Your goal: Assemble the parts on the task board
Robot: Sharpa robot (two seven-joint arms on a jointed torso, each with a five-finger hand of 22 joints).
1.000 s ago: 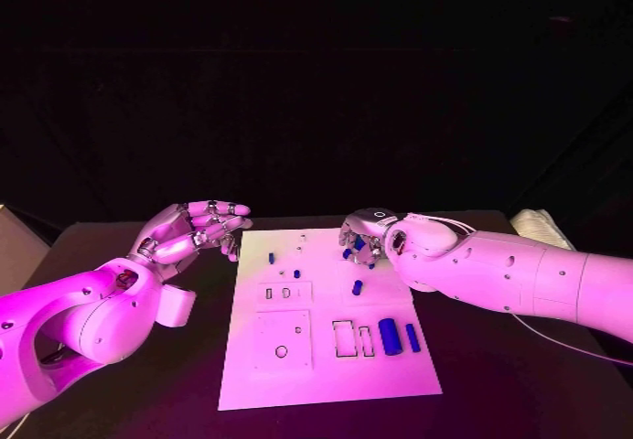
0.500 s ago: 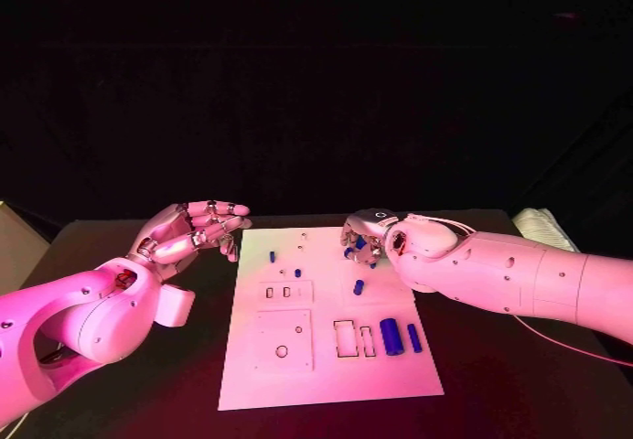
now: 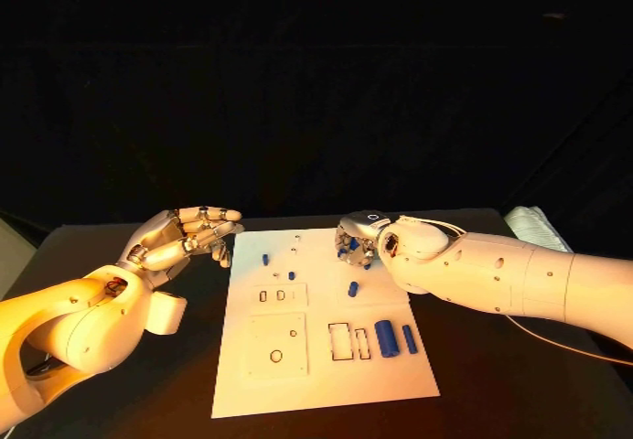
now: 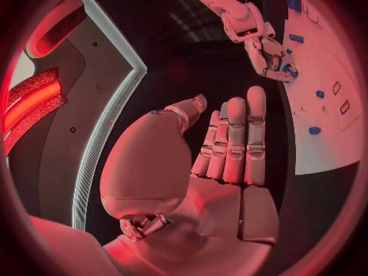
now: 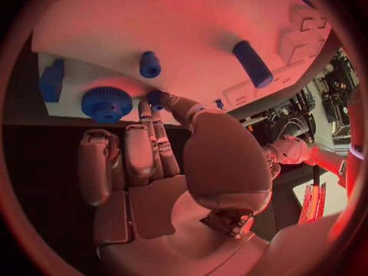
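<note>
The task board (image 3: 323,366) lies flat in the middle of the black desk (image 3: 501,384), between the 2 arms.

The left hand (image 3: 178,240) hangs above the desk just beside the board's left edge, near its far corner. It holds nothing — the left wrist view shows its fingers (image 4: 233,141) straight and side by side, the thumb set apart from them.

The right hand (image 3: 359,240) is down over the far right part of the board, fingers bent toward the plate. In the right wrist view a small blue part (image 5: 156,98) sits at its fingertips (image 5: 165,101), between thumb and finger; whether it is truly pinched or only touched I cannot tell. Close by on the board lie a blue toothed wheel (image 5: 106,104), a short blue peg (image 5: 150,64) and a blue block (image 5: 51,80) at the board's edge.

Nearer the robot, a thick blue cylinder (image 3: 388,337) lies on the board with a thin blue rod (image 3: 409,339) just beside it. A small blue pin (image 3: 354,289) lies mid-board, apart from the right hand, and 2 more small blue pieces (image 3: 266,260) sit toward the far left.
</note>
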